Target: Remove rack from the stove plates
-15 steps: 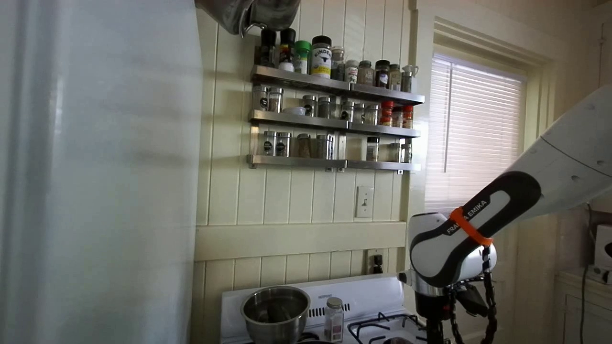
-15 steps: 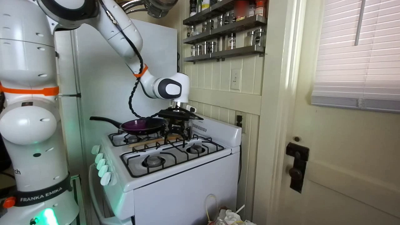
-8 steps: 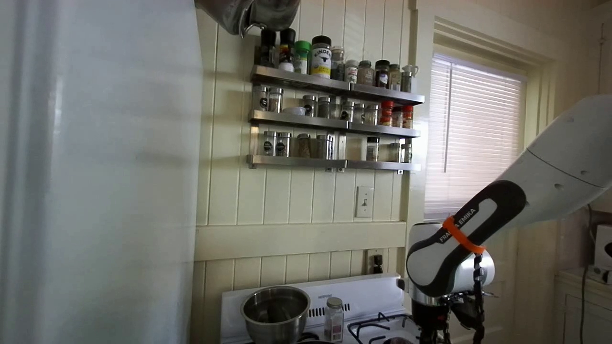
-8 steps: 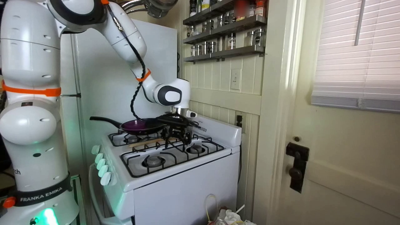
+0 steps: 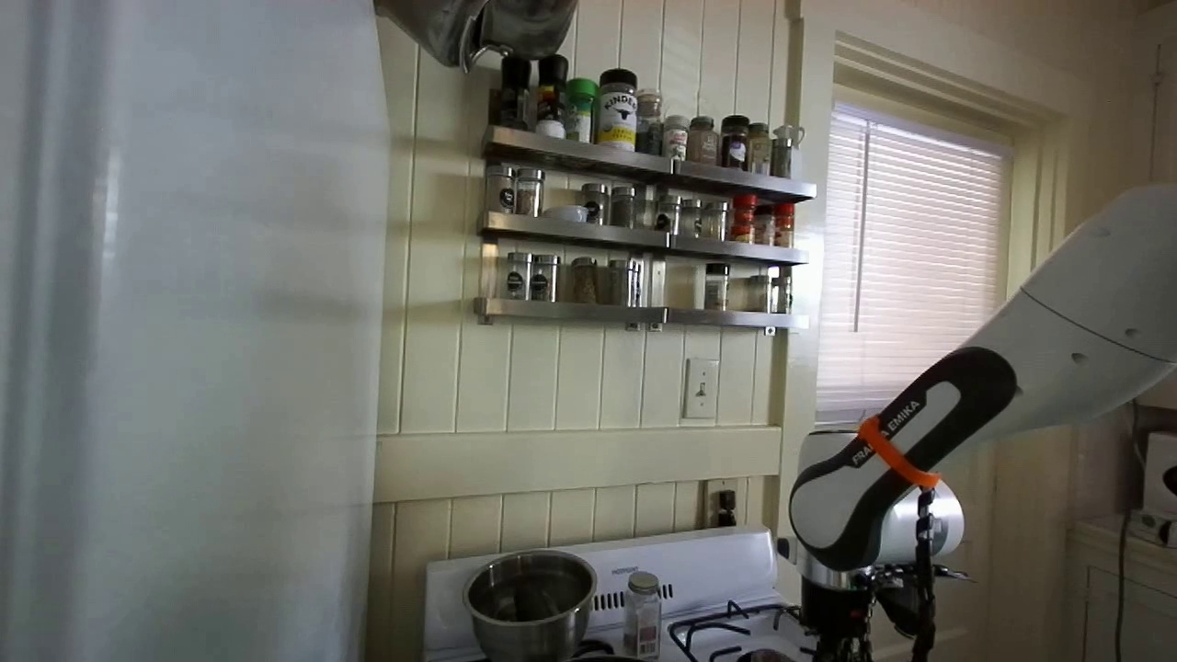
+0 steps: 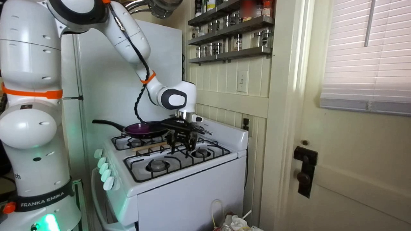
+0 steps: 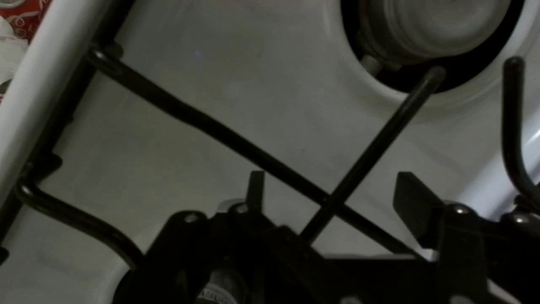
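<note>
The rack (image 6: 179,164), a black metal grate, lies on the white stove top (image 6: 131,189) over two gas burners. It also shows partly in an exterior view (image 5: 726,626). In the wrist view its bars (image 7: 261,158) cross between my fingertips. My gripper (image 6: 182,149) points down over the middle of the rack, near its inner side. In the wrist view the gripper (image 7: 330,181) is open, with its fingers wide apart on either side of the crossing bars. Nothing is held. I cannot tell whether the fingertips touch the bars. The gripper body hides part of the rack.
A frying pan (image 6: 146,129) and a wooden stick (image 6: 149,147) lie on the stove beside my gripper. A steel pot (image 5: 531,607) and a glass jar (image 5: 643,616) stand near the backguard (image 6: 231,136). Spice shelves (image 6: 231,56) hang on the wall above.
My arm has come down toward the rack, and the gripper has turned slightly. In the last half second it shifted only a little. The rack has not moved.
</note>
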`<state>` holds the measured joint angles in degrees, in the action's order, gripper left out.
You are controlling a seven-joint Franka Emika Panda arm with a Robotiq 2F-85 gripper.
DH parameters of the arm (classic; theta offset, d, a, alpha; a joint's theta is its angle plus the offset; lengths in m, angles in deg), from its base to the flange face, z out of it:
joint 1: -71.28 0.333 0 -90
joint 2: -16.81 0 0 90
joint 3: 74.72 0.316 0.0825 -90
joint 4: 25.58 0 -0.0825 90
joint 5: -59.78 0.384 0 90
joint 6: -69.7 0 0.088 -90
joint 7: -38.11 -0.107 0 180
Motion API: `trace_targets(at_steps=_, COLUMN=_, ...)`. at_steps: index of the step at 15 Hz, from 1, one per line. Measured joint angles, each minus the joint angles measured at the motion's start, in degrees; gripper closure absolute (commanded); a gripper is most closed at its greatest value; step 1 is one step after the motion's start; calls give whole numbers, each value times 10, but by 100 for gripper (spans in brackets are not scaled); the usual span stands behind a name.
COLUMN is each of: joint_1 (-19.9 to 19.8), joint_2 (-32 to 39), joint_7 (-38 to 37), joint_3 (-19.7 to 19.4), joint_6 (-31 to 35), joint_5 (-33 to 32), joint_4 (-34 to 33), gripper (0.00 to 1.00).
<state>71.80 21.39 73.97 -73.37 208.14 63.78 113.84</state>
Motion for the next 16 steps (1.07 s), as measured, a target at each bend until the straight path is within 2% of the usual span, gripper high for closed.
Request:
trace_targets(at_steps=4, joint_1=-7, joint_2=-14, joint_7=0, joint_3=-4, joint_6=2, joint_5=0, joint_4=10, gripper=81)
trace_targets(at_steps=7, joint_1=-7, joint_2=-15, joint_7=8, joint_3=-4, joint_6=6, joint_5=-2, joint_4=10, gripper=86)
trace_targets(at_steps=9, joint_1=-7, joint_2=-14, joint_7=19, joint_3=-2, joint_6=6, joint_5=-3, joint_4=12, gripper=98)
trace_targets(at_steps=16, joint_1=-7, joint_2=-16, joint_7=9, joint_3=-1, joint_6=7, joint_5=-12, joint_4=20, gripper=100)
